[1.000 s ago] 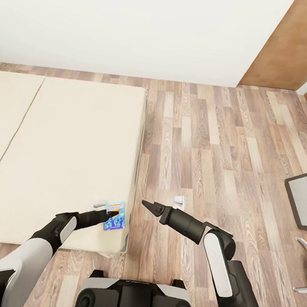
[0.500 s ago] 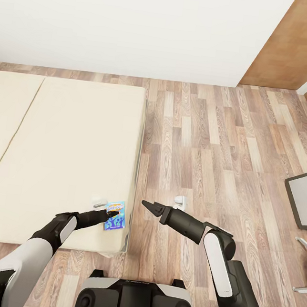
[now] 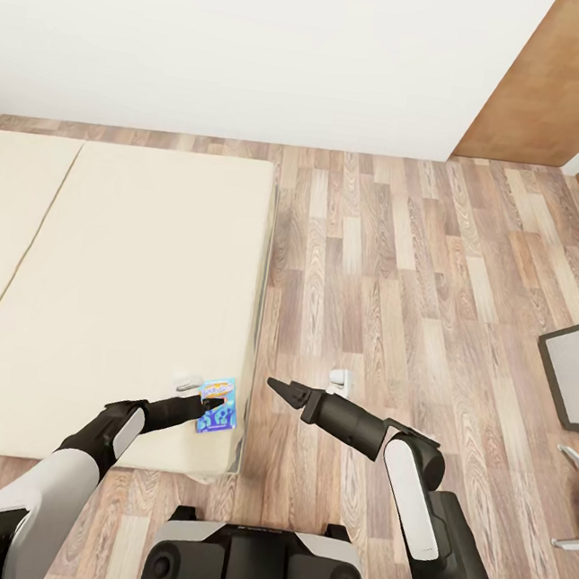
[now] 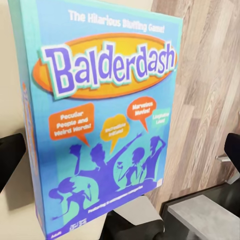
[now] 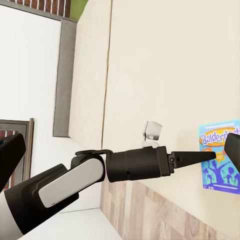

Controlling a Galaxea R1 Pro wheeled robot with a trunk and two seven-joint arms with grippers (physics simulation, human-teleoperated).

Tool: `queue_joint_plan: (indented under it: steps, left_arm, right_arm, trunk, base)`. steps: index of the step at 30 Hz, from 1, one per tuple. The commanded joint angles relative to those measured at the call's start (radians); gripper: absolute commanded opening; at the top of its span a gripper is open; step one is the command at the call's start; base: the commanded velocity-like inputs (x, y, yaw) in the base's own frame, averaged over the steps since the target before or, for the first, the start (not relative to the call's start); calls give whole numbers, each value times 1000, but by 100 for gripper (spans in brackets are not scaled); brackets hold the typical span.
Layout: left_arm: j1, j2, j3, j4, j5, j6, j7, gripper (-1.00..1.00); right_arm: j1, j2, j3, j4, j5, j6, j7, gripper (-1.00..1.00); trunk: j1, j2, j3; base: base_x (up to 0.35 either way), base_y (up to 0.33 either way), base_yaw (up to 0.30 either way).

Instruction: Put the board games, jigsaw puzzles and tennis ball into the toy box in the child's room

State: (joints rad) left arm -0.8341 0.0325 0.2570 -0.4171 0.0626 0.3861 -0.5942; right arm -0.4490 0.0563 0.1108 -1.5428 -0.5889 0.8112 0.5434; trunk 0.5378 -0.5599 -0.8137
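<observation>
A light blue board game [image 3: 219, 406] printed "Balderdash" [image 4: 100, 125] lies flat on the bed [image 3: 115, 304], close to the cream mattress's near right corner. My left gripper [image 3: 206, 403] is at the game, open. In the left wrist view its dark fingertips [image 4: 11, 160] stand wide apart on either side of the box, and the other one is clearly off it. My right gripper [image 3: 276, 386] hovers over the wood floor just right of the bed, open and holding nothing. The right wrist view shows my left arm reaching to the game [image 5: 220, 155].
A small white camera is mounted on my left wrist, and another [image 3: 338, 380] on my right wrist. The table's corner [image 3: 578, 370] juts in at the right edge. Brown doors [image 3: 559, 87] stand at the back right.
The whole picture has shifted slightly, so the camera moved. Both arms and the board game keep their places relative to each other.
</observation>
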Motion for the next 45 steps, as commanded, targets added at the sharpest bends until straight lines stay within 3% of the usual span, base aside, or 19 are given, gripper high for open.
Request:
queue_joint_plan:
  steps: [1, 45]
  left_arm:
    - [0, 0, 4, 0, 6, 10, -3, 100]
    - [0, -2, 5, 0, 6, 10, -5, 100]
  right_arm:
    - [0, 1, -1, 0, -2, 6, 1, 100]
    - [0, 1, 0, 0, -2, 6, 1, 100]
  trunk:
    - [0, -1, -1]
    - [0, -1, -2]
  base:
    - [0, 0, 0]
    - [0, 0, 0]
